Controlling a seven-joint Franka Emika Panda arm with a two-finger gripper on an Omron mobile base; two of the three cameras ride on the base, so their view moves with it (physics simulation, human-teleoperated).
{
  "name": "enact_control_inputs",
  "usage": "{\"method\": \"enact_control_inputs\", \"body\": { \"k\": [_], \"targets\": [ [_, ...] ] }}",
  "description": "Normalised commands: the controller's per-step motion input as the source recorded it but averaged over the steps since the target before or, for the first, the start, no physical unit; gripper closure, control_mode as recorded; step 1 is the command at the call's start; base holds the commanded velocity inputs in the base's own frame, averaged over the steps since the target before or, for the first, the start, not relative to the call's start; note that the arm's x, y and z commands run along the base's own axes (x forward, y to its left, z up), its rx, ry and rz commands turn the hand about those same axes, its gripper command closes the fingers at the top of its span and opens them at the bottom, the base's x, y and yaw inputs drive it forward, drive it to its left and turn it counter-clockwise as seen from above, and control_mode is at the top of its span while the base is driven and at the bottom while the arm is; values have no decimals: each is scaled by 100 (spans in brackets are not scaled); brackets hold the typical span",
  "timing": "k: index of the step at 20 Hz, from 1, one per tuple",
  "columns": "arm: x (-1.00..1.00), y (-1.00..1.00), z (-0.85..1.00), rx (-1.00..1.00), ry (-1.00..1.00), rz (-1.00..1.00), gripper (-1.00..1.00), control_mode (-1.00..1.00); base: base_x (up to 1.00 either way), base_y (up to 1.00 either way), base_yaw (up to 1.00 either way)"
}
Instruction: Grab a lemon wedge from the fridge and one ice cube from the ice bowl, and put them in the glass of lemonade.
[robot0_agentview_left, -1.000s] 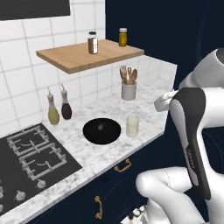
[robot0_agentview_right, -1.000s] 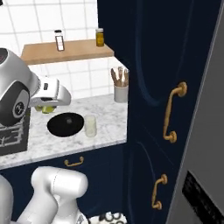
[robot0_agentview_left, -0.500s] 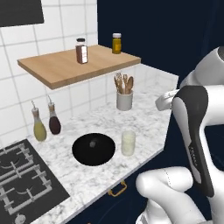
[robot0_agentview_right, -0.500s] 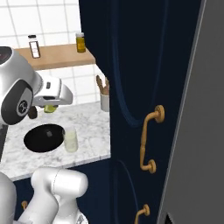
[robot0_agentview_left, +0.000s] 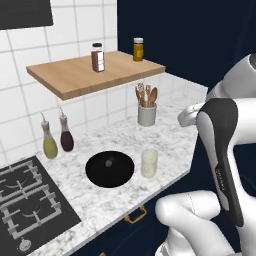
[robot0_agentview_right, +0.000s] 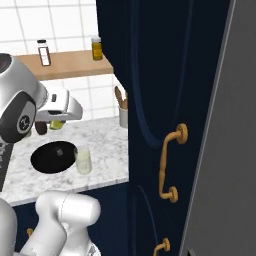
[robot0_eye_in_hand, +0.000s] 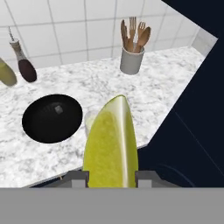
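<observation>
In the hand view the bright yellow lemon wedge (robot0_eye_in_hand: 111, 146) stands between my two finger tips, with the gripper (robot0_eye_in_hand: 109, 177) shut on it. I hold it above the counter's front edge, near the glass of lemonade (robot0_agentview_left: 149, 163) (robot0_agentview_right: 83, 161), whose rim (robot0_eye_in_hand: 90, 120) peeks out left of the wedge. The black ice bowl (robot0_agentview_left: 109, 169) (robot0_agentview_right: 54, 156) (robot0_eye_in_hand: 51, 118) lies just left of the glass with a small cube in it. The right base view catches the wedge (robot0_agentview_right: 56, 124) under my hand. A grey fridge (robot0_agentview_right: 222, 150) face runs down the right edge.
A grey cup of wooden utensils (robot0_agentview_left: 146, 114) (robot0_eye_in_hand: 132, 59) stands at the back. Two bottles (robot0_agentview_left: 57, 142) stand by the wall, left of the bowl. A wooden shelf (robot0_agentview_left: 95, 72) carries two jars. The stove (robot0_agentview_left: 25, 200) is at left. A navy cabinet with gold handles (robot0_agentview_right: 170, 165) is at right.
The whole picture has shifted as the base drives: the counter, bowl and glass have drifted across both base views. The gripper keeps the lemon wedge.
</observation>
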Motion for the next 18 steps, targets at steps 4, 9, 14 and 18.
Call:
{"method": "enact_control_inputs", "body": {
  "k": [4, 9, 14, 18],
  "targets": [
    [0, 0, 0, 0, 0, 0, 100, 100, 0, 0, 0],
    [13, 1, -22, 3, 2, 3, 100, -100, 4, 0, 0],
    [58, 27, -94, 9, 20, 16, 100, -100, 0, 0, 0],
    [78, 57, -88, 2, 9, 21, 100, -100, 0, 0, 0]
  ]
}}
